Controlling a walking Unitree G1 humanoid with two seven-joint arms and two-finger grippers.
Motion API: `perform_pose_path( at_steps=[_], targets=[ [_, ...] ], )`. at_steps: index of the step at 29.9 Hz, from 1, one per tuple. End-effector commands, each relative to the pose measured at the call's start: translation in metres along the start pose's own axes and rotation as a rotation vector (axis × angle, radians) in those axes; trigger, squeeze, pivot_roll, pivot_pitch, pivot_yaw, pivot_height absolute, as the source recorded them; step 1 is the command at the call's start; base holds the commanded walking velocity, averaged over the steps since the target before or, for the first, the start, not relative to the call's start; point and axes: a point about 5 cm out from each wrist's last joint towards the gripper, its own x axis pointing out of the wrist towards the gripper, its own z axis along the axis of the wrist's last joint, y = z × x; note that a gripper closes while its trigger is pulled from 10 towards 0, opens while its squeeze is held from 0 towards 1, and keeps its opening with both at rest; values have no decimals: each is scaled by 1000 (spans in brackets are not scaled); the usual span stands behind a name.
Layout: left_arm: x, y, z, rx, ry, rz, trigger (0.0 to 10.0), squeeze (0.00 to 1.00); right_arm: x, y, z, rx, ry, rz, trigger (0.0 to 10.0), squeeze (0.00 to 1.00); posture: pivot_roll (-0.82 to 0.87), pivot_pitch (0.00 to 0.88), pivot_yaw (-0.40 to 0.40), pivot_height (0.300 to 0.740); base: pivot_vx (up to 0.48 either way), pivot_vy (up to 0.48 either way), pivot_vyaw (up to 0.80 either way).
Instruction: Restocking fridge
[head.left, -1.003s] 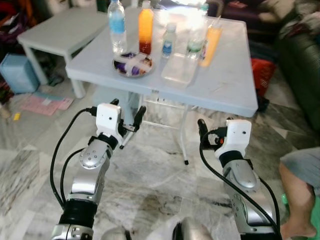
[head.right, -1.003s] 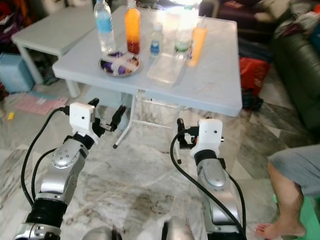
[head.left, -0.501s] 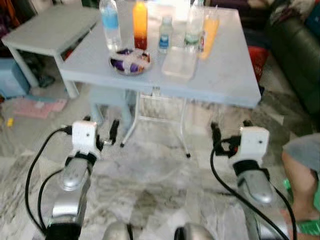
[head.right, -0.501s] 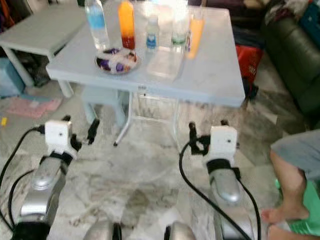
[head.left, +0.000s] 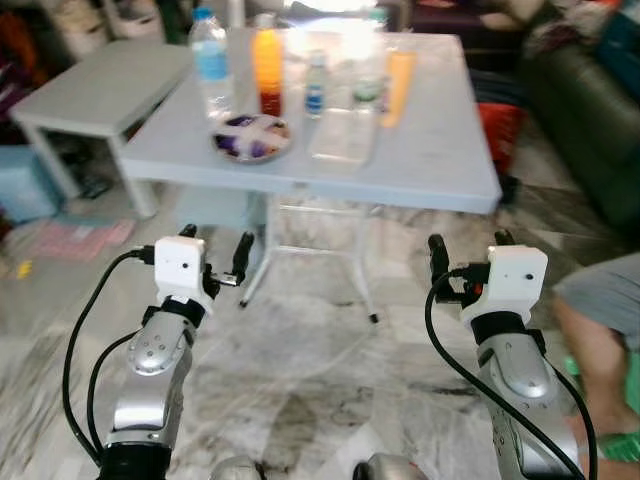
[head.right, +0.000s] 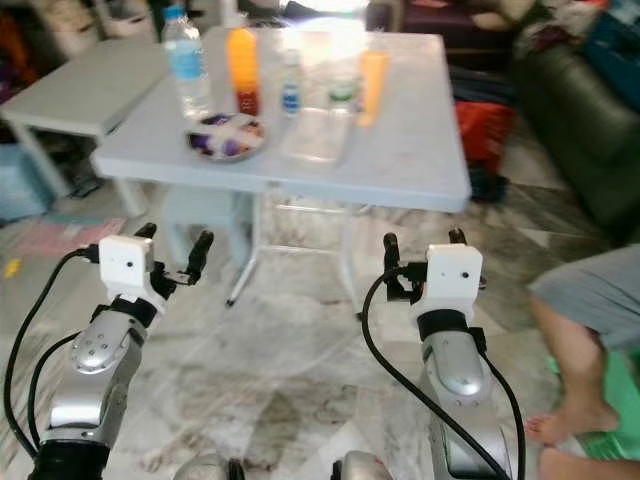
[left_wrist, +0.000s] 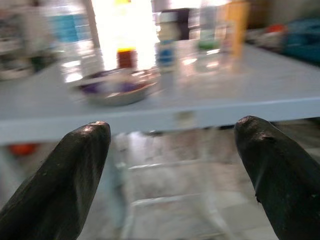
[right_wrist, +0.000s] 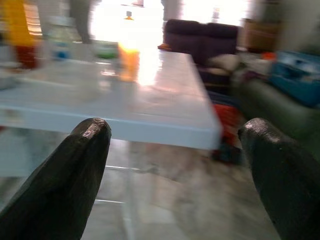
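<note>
Left gripper: the left gripper (head.left: 213, 257) is held out at waist height over the floor, short of the table's near edge, its two black fingers (left_wrist: 65, 175) spread wide with nothing between them.
Right gripper: the right gripper (head.left: 468, 254) is raised to the same height on the other side, fingers (right_wrist: 70, 170) likewise wide apart and empty.
Table: a pale blue-grey folding table (head.left: 440, 170) stands ahead of both grippers, its thin metal legs crossing underneath.
Drinks: along the near half of the table stand a water bottle with a blue label (head.left: 210, 62), an orange juice bottle (head.left: 267, 66), a small bottle with a blue label (head.left: 315, 82), a clear bottle with a green label (head.left: 366, 78) and an orange squeeze bottle (head.left: 396, 84), near one another in a loose row.
Dish: a round plate (head.left: 252, 138) of purple and white wrapped items sits in front of the juice bottle.
Container: a clear plastic box (head.left: 342, 140) lies just beside the plate.
Floor: grey-veined marble tiles (head.left: 300, 380).
Room: a second low pale table (head.left: 90, 85) stands to the left, a dark green sofa (head.left: 590, 120) to the right, and a person's bare leg (head.right: 570, 370) is at the right edge.
Sharpness: the views are slightly blurred.
</note>
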Motion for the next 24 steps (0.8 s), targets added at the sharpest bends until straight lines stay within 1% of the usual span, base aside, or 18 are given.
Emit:
perform_pose_path(
  at_steps=[1,10,12,20,24],
  targets=[
    [2,-6,4,-9,-11,-32,10000,0,2,-1,3,-3,-16,-5,10000,0,-92,30,20,740,480,0,0],
    [4,-10,5,-20,-22,-32,10000,0,3,2,5,-20,-25,21,10000,0,-96,32,10,740,480,0,0],
    [5,-10,6,-31,-24,-31,10000,0,5,3,8,-44,-41,40,10000,0,-98,30,7,740,480,0,0],
    [8,-12,7,-41,-28,-33,10000,0,7,3,9,-36,-46,48,10000,0,-96,29,2,740,480,0,0],
    [9,-12,8,-41,-32,-32,10000,0,7,6,9,-43,-51,68,10000,0,-95,30,1,740,480,0,0]
  ],
)
